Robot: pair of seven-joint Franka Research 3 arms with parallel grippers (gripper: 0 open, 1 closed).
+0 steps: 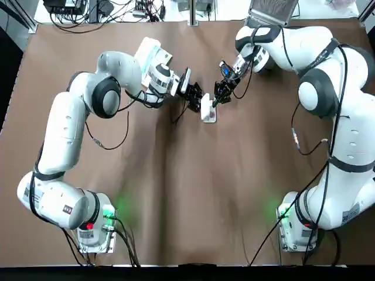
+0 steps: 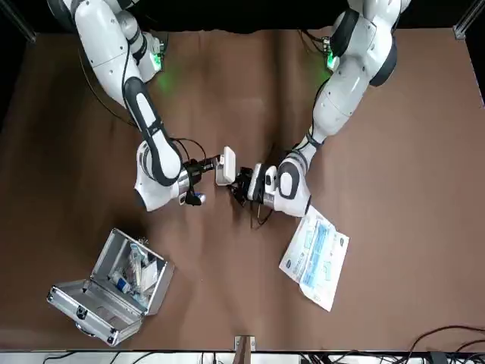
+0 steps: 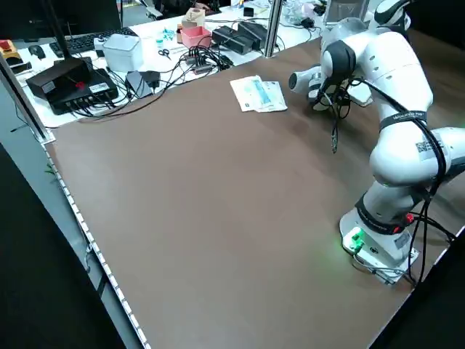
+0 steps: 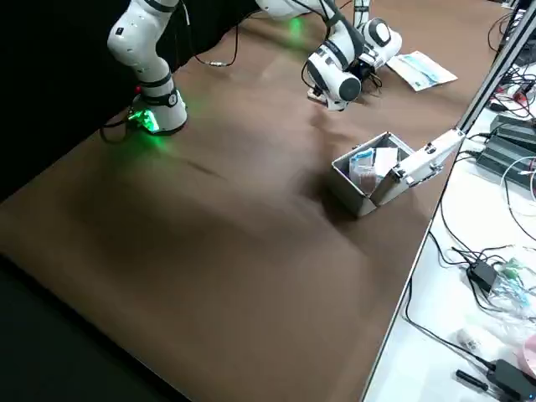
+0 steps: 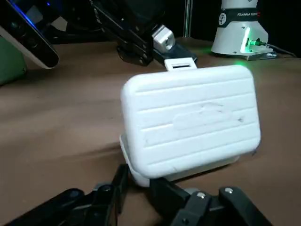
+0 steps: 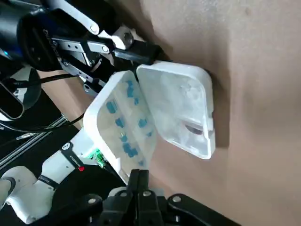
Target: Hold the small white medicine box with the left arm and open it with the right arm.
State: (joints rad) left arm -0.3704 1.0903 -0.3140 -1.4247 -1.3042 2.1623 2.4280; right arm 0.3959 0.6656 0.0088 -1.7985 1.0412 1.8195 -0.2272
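The small white medicine box (image 1: 208, 110) is held up over mid-table toward the far side and stands open. One half (image 6: 183, 106) hangs clear of the brown table. The other half (image 6: 120, 125), with blue compartments inside, is raised on edge. In the left wrist view its ribbed shell (image 5: 190, 120) faces the camera. My left gripper (image 1: 196, 99) comes in from the left and is shut on the box's hinge end (image 5: 141, 186). My right gripper (image 1: 218, 98) is shut on the raised half's latch edge (image 6: 139, 176). In the front view the box (image 2: 226, 167) sits between both grippers.
An open metal case (image 2: 114, 284) with supplies stands at the far right of the table, behind the right arm. A blue-and-white packet (image 2: 314, 254) lies at the far edge behind the left arm. Cables and electronics (image 3: 145, 65) crowd the bench beyond the table.
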